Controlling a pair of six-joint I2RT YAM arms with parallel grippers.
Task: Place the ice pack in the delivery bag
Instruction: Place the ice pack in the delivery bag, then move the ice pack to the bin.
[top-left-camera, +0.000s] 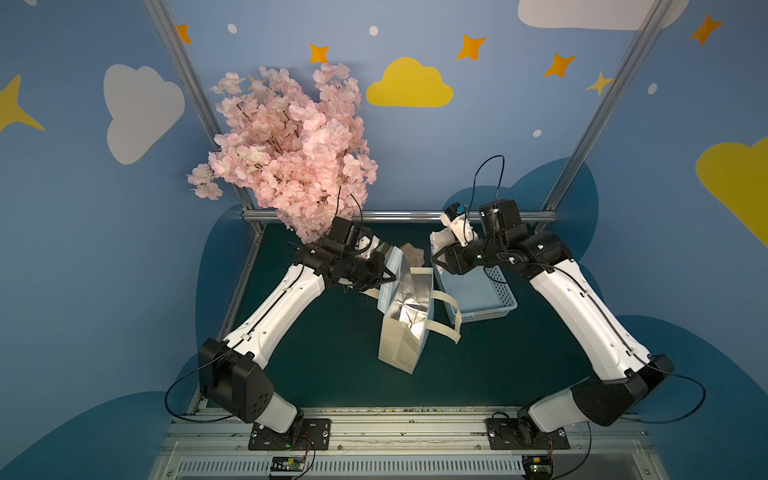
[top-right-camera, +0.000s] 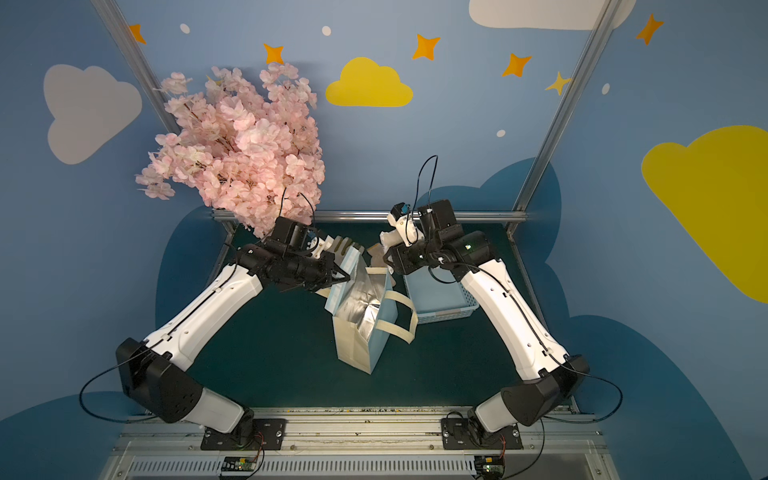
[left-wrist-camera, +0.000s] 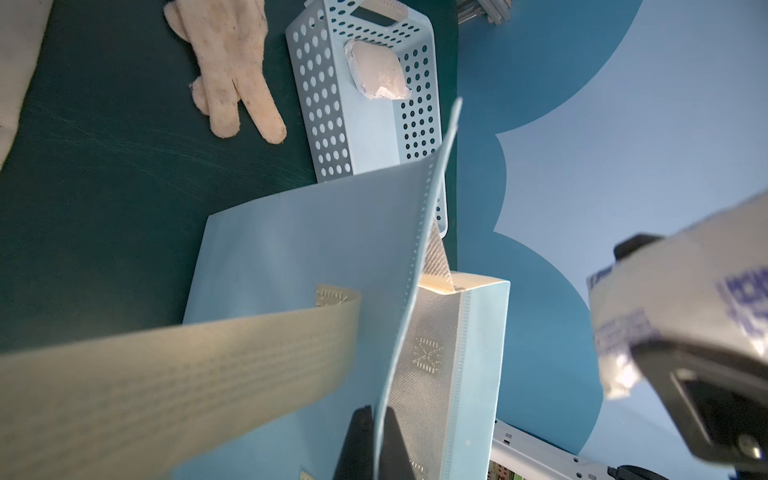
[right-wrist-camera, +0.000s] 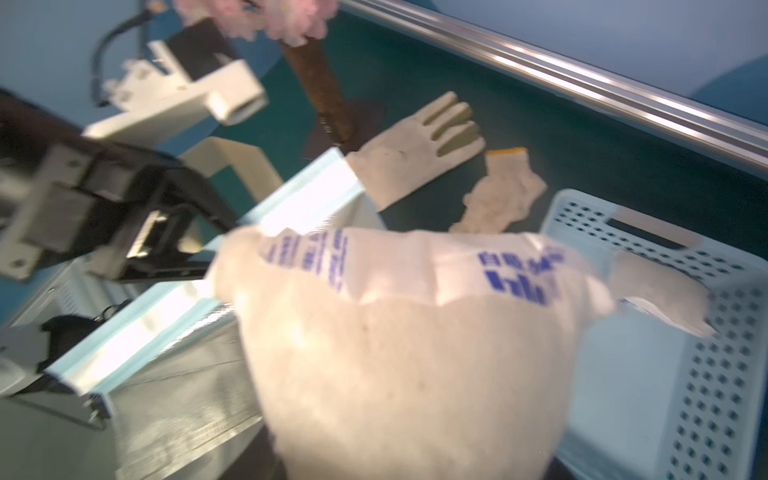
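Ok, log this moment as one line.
left gripper: shut on delivery bag rim, mouth open | right gripper: shut on ice pack, aloft, not yet in bag | basket: second pack inside

Both top views look steeply down from high at the near side onto the green table (top-left-camera: 332, 353), with the delivery bag (top-left-camera: 399, 345) at centre. The left wrist camera sits close against the bag's blue wall, facing the perforated basket (left-wrist-camera: 332, 124). The right wrist camera, blurred, seems to hover just over the ice pack (right-wrist-camera: 415, 353), sharing bag and basket with it.
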